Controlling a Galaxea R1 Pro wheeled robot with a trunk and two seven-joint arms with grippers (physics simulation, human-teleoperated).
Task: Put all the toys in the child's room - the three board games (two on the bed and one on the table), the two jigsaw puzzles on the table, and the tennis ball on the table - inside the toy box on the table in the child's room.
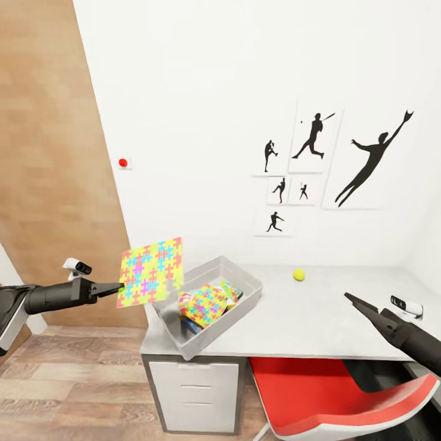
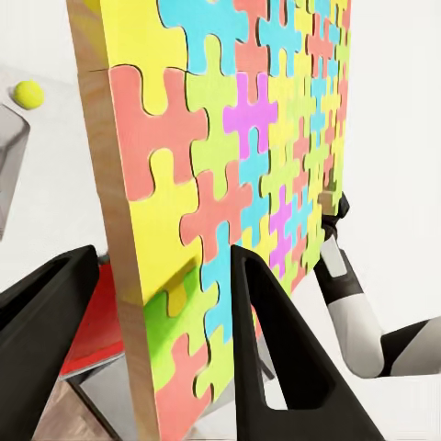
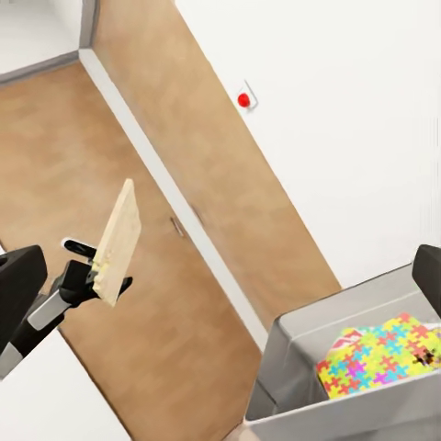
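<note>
My left gripper is shut on the edge of a jigsaw puzzle box, holding it upright in the air just left of the toy box. In the left wrist view its fingers pinch the patterned box. The grey toy box sits on the table's left end. Inside it lie another jigsaw puzzle and other flat boxes, partly hidden. The tennis ball rests on the table near the wall. My right gripper hovers open over the table's right front. From the right wrist the held puzzle shows edge-on.
A red chair is tucked under the table's front edge. White drawers stand below the toy box. A wooden door is to the left, with a red button on the wall beside it.
</note>
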